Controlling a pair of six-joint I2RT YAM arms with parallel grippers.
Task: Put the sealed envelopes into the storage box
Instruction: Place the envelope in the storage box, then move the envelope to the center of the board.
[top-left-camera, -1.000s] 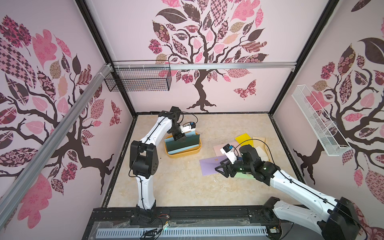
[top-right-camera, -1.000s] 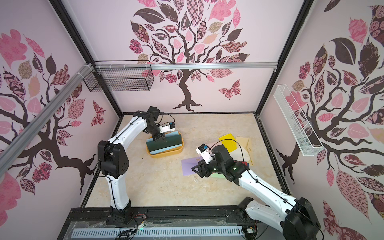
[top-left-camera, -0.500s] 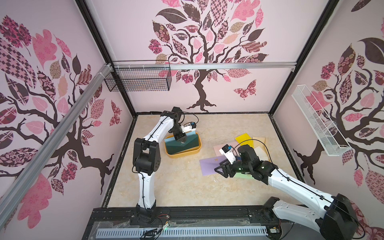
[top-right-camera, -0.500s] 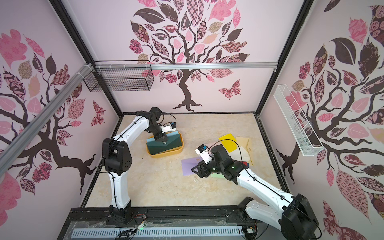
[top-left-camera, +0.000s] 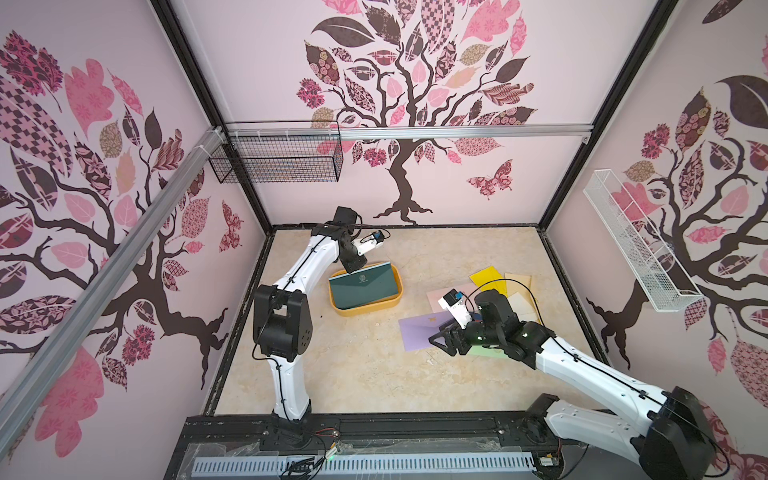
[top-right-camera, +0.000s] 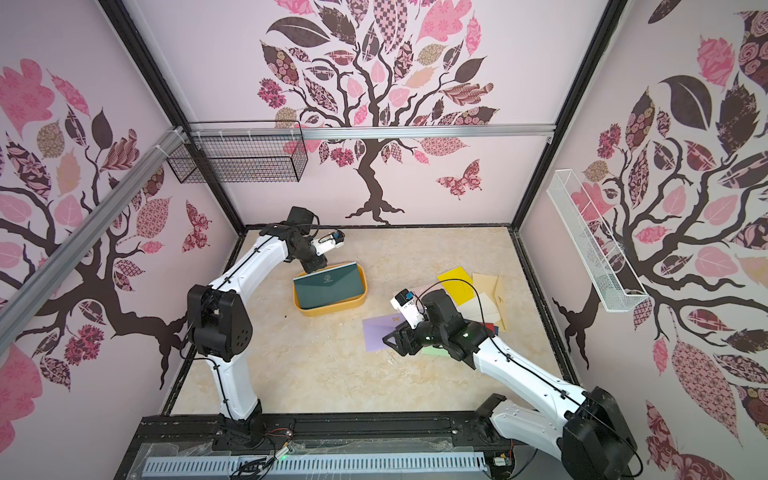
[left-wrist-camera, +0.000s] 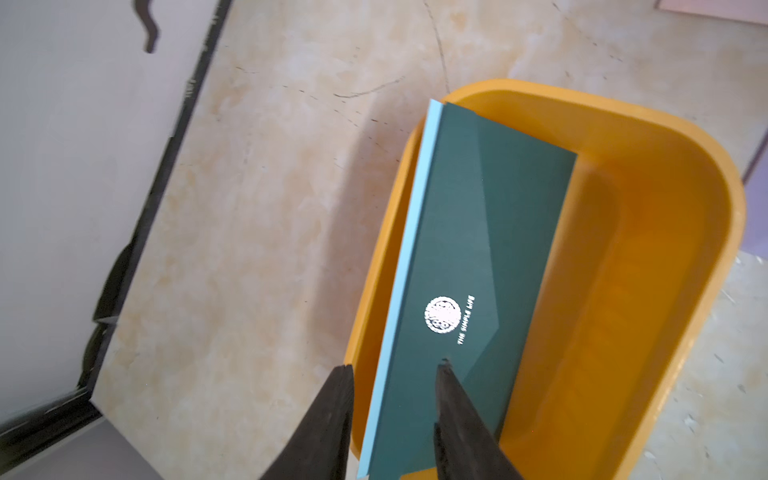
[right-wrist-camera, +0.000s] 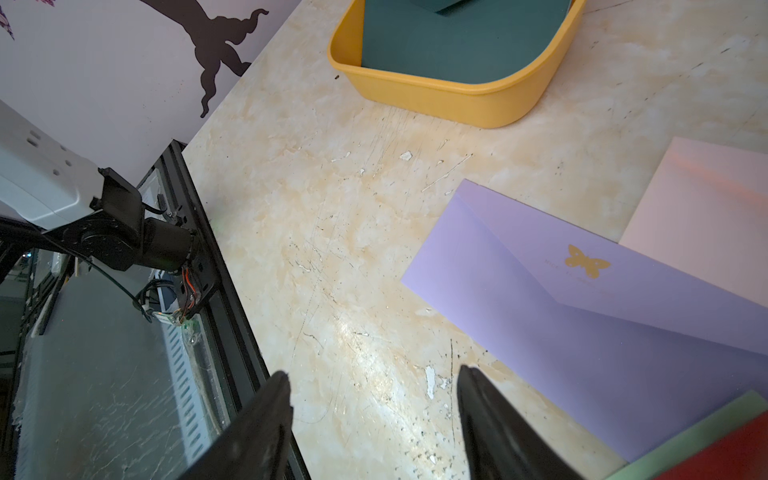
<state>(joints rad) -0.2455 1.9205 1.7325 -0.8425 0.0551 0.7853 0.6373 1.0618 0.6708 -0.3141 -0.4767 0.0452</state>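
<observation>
Marble desk (top-left-camera: 365, 374), centre frame: your left tool (left-wrist-camera: 395, 370) has just parted, leaving the dark green envelope (left-wrist-camera: 478, 232) tilted in the storage box (left-wrist-camera: 723, 199). Right tool (right-wrist-camera: 374, 378) apart, empty, near the lilac envelope (right-wrist-camera: 582, 324); likely next pick.
</observation>
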